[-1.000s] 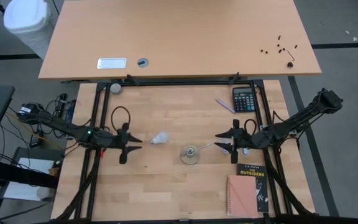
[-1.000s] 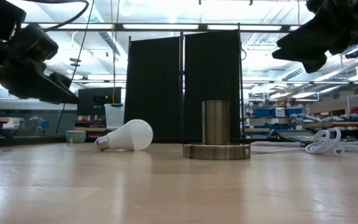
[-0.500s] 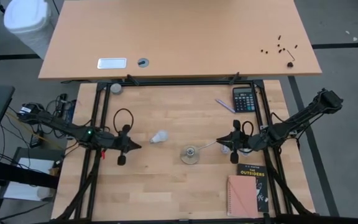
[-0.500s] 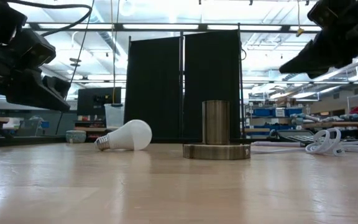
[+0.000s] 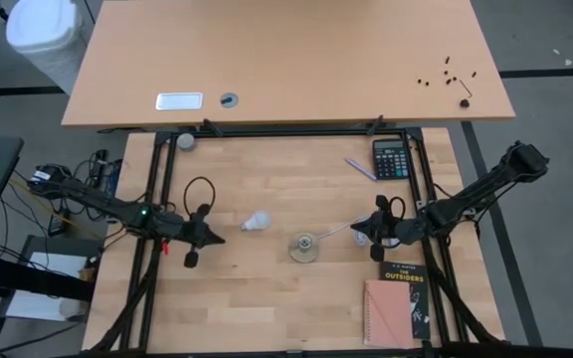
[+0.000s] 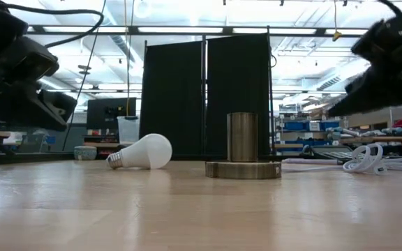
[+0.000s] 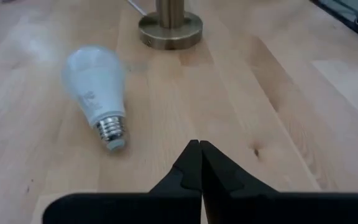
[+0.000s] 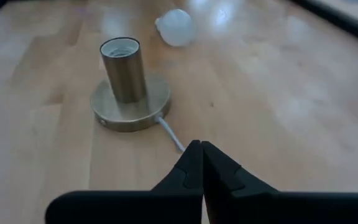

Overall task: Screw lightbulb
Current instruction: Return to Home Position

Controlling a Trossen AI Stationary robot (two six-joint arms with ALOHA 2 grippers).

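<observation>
The white lightbulb [image 5: 257, 220] [image 6: 142, 152] lies on its side on the wooden table, its grey screw base [image 7: 112, 130] turned toward my left gripper. To its right the brass socket [image 5: 304, 246] [image 8: 128, 87] stands upright on its round base, with a white cord [image 8: 169, 134] running off it. My left gripper [image 5: 217, 237] [image 7: 199, 148] is shut and hovers left of the bulb, holding nothing. My right gripper [image 5: 355, 231] [image 8: 201, 148] is shut as well, above the cord to the right of the socket, also holding nothing.
A calculator [image 5: 391, 158] and a pen [image 5: 359, 169] lie at the far right. A dark book [image 5: 406, 283] and a pink notebook [image 5: 384, 313] lie at the near right. Coiled white cord [image 6: 372, 159] lies under the right arm. Black frame rails [image 5: 157, 189] border the table.
Both grippers have shut on nothing; their fingers stood apart a second ago. My right gripper has also come down toward the table. The bulb and the socket have not moved.
</observation>
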